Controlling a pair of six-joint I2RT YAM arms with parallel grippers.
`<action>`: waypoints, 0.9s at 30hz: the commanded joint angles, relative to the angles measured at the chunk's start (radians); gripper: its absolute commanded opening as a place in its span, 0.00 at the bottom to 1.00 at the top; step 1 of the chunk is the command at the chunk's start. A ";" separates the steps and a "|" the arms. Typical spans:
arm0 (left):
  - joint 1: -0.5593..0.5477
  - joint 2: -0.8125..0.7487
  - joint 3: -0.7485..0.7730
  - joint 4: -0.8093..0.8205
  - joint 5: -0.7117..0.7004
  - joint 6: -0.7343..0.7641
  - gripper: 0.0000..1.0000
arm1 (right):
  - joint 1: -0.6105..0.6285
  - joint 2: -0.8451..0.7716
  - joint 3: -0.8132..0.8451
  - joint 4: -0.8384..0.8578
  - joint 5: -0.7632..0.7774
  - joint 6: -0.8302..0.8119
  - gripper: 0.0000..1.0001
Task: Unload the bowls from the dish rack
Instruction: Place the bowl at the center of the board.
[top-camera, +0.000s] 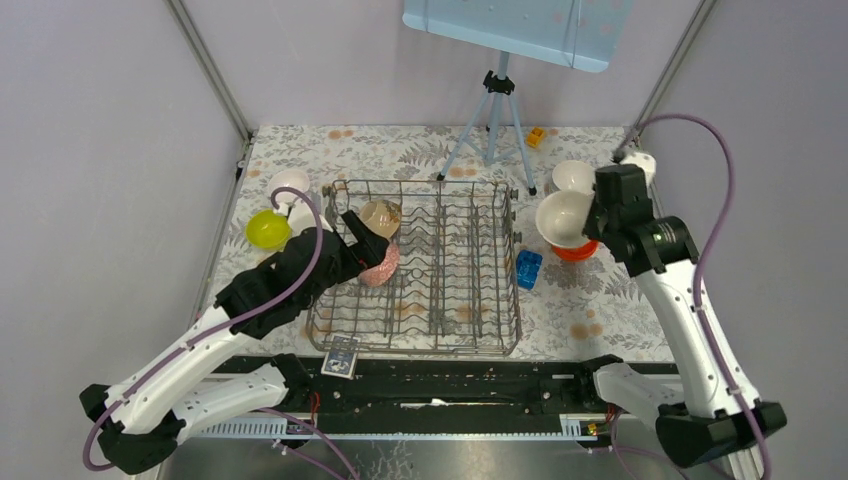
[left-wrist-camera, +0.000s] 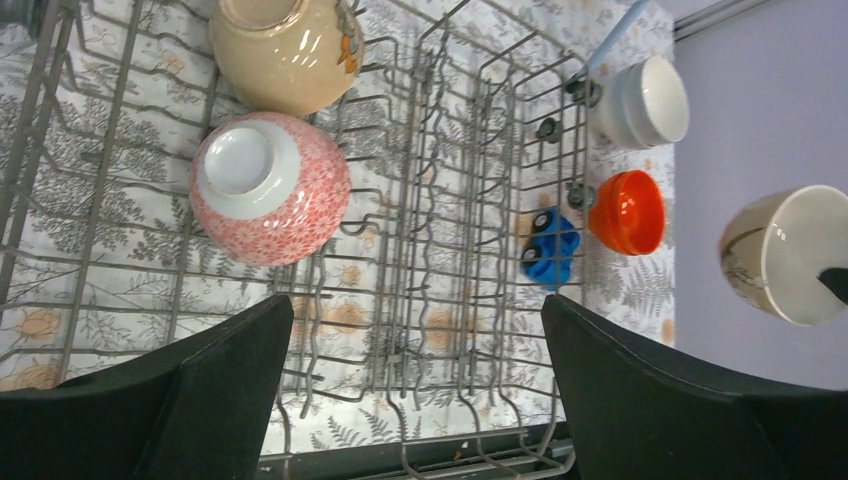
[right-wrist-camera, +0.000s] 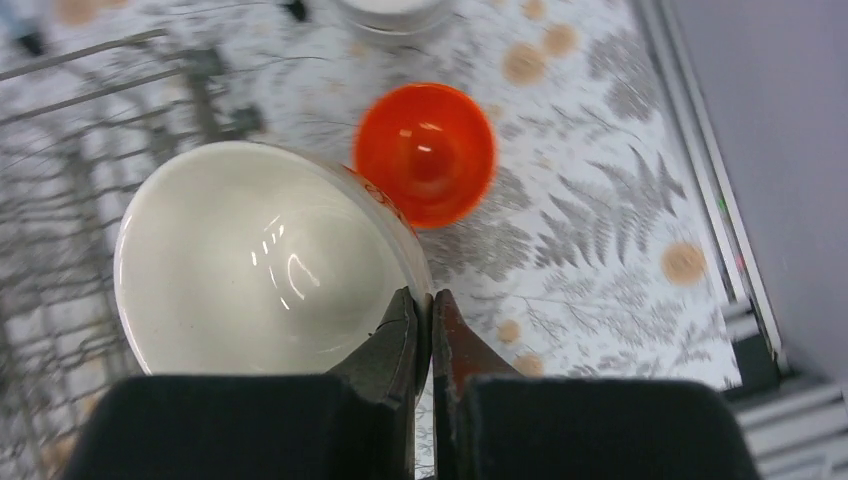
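Observation:
The grey wire dish rack (top-camera: 517, 290) stands mid-table. Two bowls lie upside down in its left part: a pink patterned one (top-camera: 381, 268) (left-wrist-camera: 270, 187) and a beige one (top-camera: 380, 215) (left-wrist-camera: 285, 45). My left gripper (top-camera: 355, 235) (left-wrist-camera: 415, 310) hangs wide open above them, holding nothing. Right of the rack, my right gripper (top-camera: 597, 215) (right-wrist-camera: 425, 300) is shut on the rim of a white bowl (top-camera: 565, 217) (right-wrist-camera: 260, 260), held above an orange-red bowl (top-camera: 575, 250) (right-wrist-camera: 425, 150) on the table. Another white bowl (top-camera: 573, 177) sits behind it.
A lime-yellow bowl (top-camera: 268, 229) and a pale bowl (top-camera: 290, 183) sit left of the rack. A blue block (top-camera: 528, 268) lies by the rack's right side. A light blue tripod (top-camera: 495, 120) stands at the back, a small card (top-camera: 341, 357) at the front edge.

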 joint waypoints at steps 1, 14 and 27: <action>0.004 -0.015 -0.061 0.057 -0.043 0.013 0.99 | -0.180 -0.109 -0.163 0.133 -0.025 0.124 0.00; 0.005 0.001 -0.183 0.119 0.066 -0.062 0.99 | -0.457 -0.227 -0.511 0.204 -0.054 0.426 0.00; 0.004 -0.015 -0.257 0.123 0.081 -0.079 0.99 | -0.459 -0.376 -0.729 0.205 -0.140 0.521 0.00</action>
